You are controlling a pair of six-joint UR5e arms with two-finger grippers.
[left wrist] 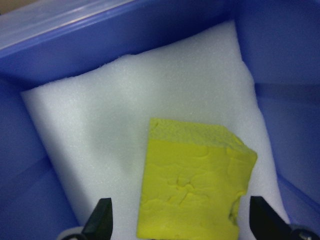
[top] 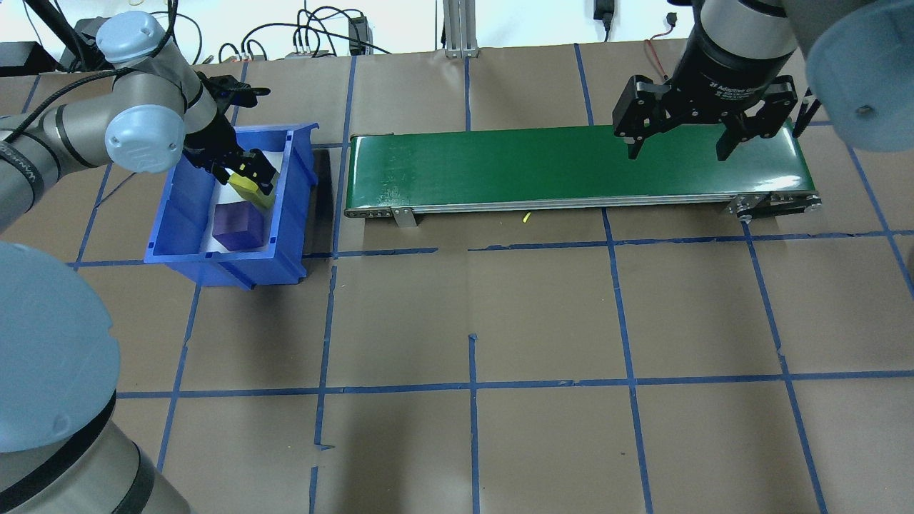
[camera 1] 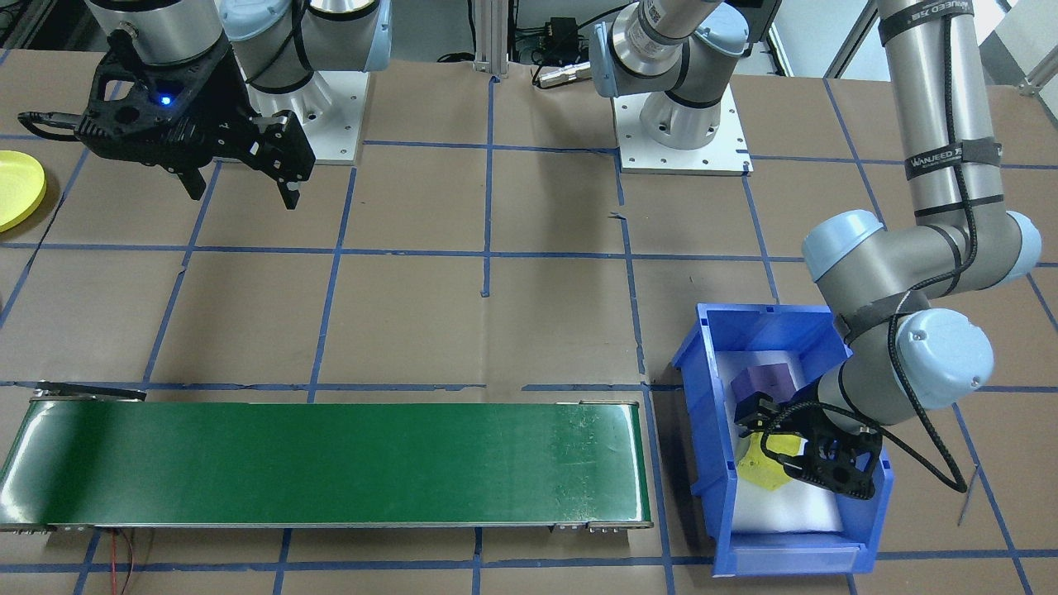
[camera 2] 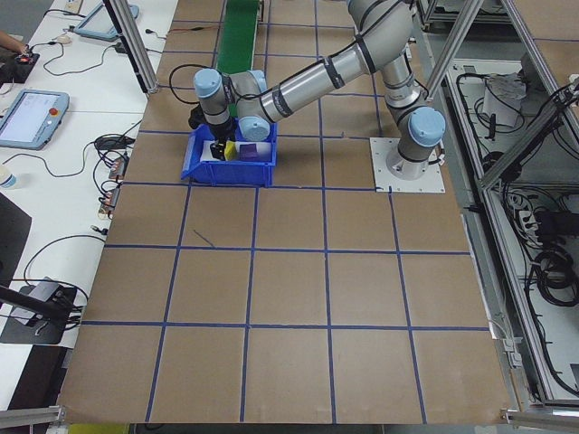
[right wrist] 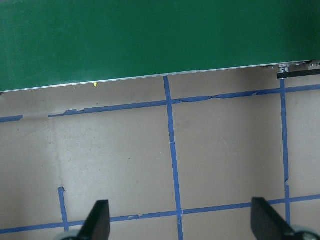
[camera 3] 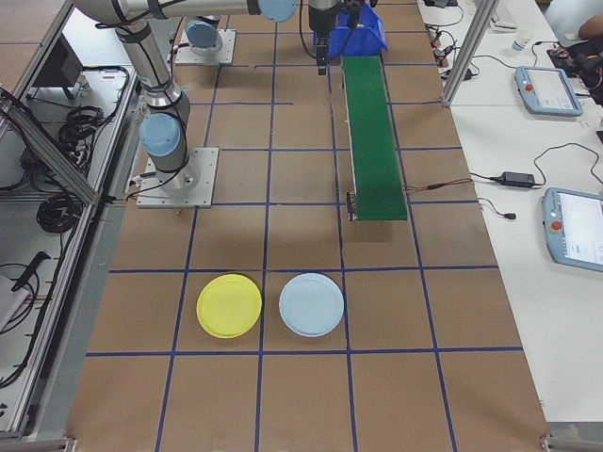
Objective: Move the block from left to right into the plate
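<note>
A yellow block [left wrist: 195, 185] lies on white foam inside the blue bin [top: 178, 214], with a purple block [top: 239, 225] beside it. My left gripper [left wrist: 180, 220] hangs low in the bin, open, one finger on each side of the yellow block and not closed on it. The yellow plate [camera 3: 229, 305] lies on the table beyond the belt's far end, on the robot's right, and its edge shows as the yellow plate [camera 1: 16, 188]. My right gripper [top: 678, 146] is open and empty, hovering over the table by the right end of the conveyor.
A long green conveyor belt [top: 535, 168] runs between the bin and the right gripper. A light blue plate [camera 3: 312, 304] lies next to the yellow one. Blue tape lines grid the brown table. Both arm bases stand at the table's back.
</note>
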